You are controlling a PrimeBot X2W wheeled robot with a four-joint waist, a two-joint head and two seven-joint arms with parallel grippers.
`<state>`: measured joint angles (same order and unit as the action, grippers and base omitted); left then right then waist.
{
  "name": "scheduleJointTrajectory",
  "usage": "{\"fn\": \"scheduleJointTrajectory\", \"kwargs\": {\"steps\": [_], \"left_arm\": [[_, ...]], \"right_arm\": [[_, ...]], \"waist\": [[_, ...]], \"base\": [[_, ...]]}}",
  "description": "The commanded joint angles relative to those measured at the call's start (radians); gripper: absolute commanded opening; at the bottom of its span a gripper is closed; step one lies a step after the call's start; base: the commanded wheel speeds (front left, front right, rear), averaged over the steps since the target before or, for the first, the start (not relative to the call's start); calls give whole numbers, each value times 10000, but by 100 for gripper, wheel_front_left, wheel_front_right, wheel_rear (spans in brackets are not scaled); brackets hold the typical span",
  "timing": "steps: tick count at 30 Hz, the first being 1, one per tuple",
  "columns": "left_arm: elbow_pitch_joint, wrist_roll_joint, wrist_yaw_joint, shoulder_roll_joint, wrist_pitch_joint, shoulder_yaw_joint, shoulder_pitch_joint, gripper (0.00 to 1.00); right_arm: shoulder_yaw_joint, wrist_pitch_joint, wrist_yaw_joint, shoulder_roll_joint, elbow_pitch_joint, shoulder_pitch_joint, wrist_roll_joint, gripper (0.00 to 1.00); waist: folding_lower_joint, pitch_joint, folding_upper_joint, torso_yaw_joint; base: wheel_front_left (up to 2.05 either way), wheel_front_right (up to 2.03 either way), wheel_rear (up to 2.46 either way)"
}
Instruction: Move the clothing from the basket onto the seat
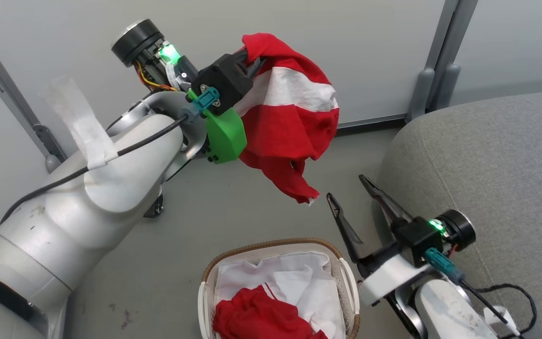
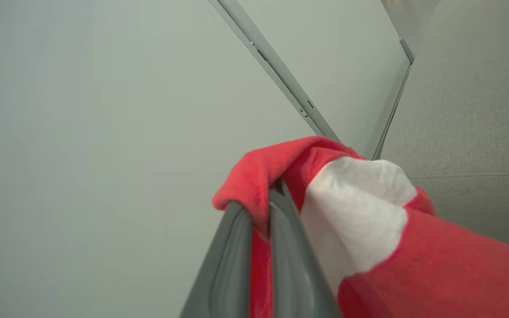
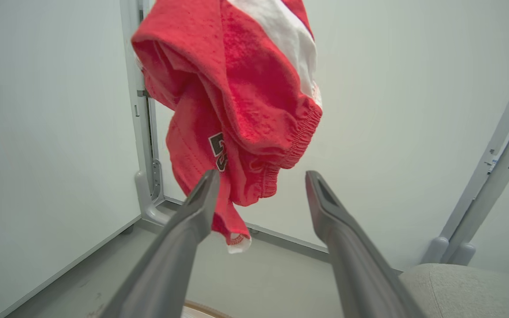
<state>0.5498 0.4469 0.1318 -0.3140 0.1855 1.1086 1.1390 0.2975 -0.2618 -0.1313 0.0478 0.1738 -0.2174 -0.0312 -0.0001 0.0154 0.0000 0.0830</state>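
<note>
The left gripper is clamped tight on a fold of a red sports garment. In the left wrist view its two dark fingers lie pressed together with red cloth pinched between them and bunched over their tips. The garment hangs free from that grip, clear of the floor and in front of the pale wall panel. A broad white band runs across it, and one loose corner trails down at its lowest point. The right wrist view shows a gathered elastic edge and part of a dark printed numeral on it.

The right gripper is released, its jaws spread wide and holding nothing. It sits just below the garment's hanging corner and apart from it, between the basket and the sofa.

The white basket with the brown woven rim stands on the floor close to the front edge of the grey sofa. A second red garment lies crumpled inside it on the white liner. No clothing lies on the part of the sofa that shows.
</note>
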Motion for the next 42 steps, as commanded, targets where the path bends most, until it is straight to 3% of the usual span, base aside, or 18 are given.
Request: {"fn": "scheduleJointTrajectory", "kwargs": {"steps": [1,9,21,22,23,25,37,39,40,41,42], "left_arm": [[-82,178,-21,98,-43,104,223,0],[-427,488,-21,463,-120,768,434,0],[-917,696,-21,540,103,1222,288,0],[-907,722,-21,544,112,1238,241,0],[-879,761,-21,545,108,1258,180,0],[-833,792,-21,538,141,1296,86,0],[-393,1554,-133,547,464,973,-694,0],[-311,1740,-214,613,559,844,-979,18],[-264,1863,-257,650,607,766,-1148,32],[-244,1961,-294,674,647,690,-1294,36],[-213,2074,-331,717,696,597,-1496,82]], "right_arm": [[162,-49,10,46,253,-352,120,100],[20,-49,10,44,1158,-1550,407,100],[-390,-49,10,43,1289,-2257,483,100],[-388,-49,10,43,1356,-2273,442,75],[-368,-49,10,43,1423,-2301,421,34],[-362,-49,10,43,1497,-2405,376,0],[-635,-49,10,43,1388,-2339,224,0],[-748,-51,10,41,1349,-2284,236,0],[-842,-49,10,46,1328,-2261,256,0],[-927,-49,10,49,1323,-2242,267,0],[-1025,-49,10,44,1303,-2238,265,0]], "waist": [[1,28,0,-52],[1,35,0,-449],[1,7,0,-705],[1,7,0,-705],[1,5,0,-702],[1,-3,0,-695],[1,-98,0,-610],[1,-122,0,-612],[1,-139,0,-617],[1,-154,0,-624],[1,-175,0,-632]], "base": [[0,0,0],[0,0,0],[0,0,0],[0,0,0],[0,0,0],[0,0,0],[0,0,0],[0,0,0],[0,0,0],[0,0,0],[0,0,0]]}}
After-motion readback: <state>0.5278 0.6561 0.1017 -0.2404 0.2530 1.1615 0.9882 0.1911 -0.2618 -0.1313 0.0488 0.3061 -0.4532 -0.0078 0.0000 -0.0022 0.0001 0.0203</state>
